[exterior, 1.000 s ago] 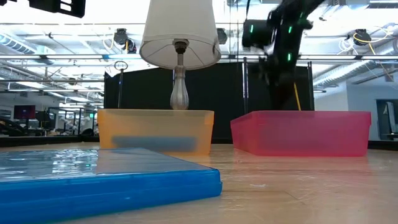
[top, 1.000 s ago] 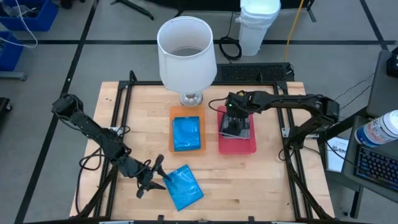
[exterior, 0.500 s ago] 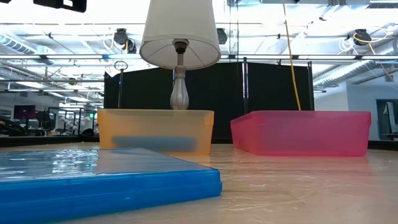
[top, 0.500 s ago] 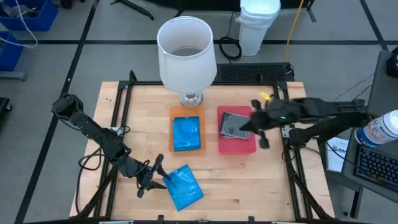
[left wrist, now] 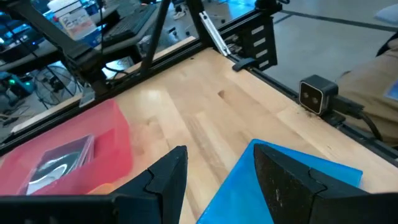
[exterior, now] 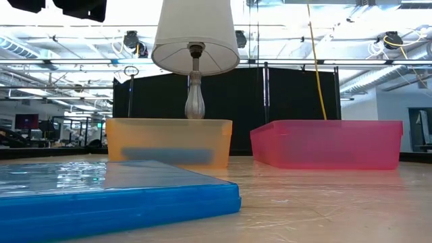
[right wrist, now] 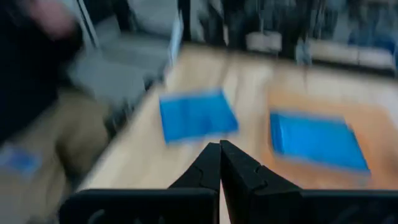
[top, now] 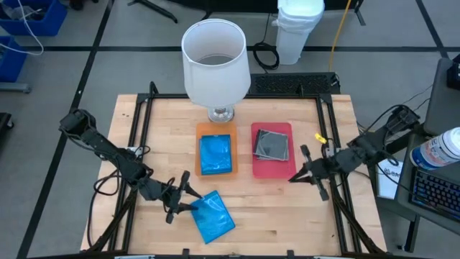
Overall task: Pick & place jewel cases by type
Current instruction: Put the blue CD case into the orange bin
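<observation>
The loose blue jewel case [top: 213,214] lies flat on the table [top: 287,208], directly ahead of the left gripper [top: 185,204], fingers apart. The right gripper [top: 298,175], fingers together, is farther off.

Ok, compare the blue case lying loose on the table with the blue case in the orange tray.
The loose blue case lies flat on bare wood at the table's near edge; the trayed blue case lies inside the orange tray. The loose one sits skewed to the table edges; the trayed one lies nearly square with its tray. The left claw, open, is at the loose case's edge; no claw is near the trayed one. Both are translucent bright blue.
</observation>
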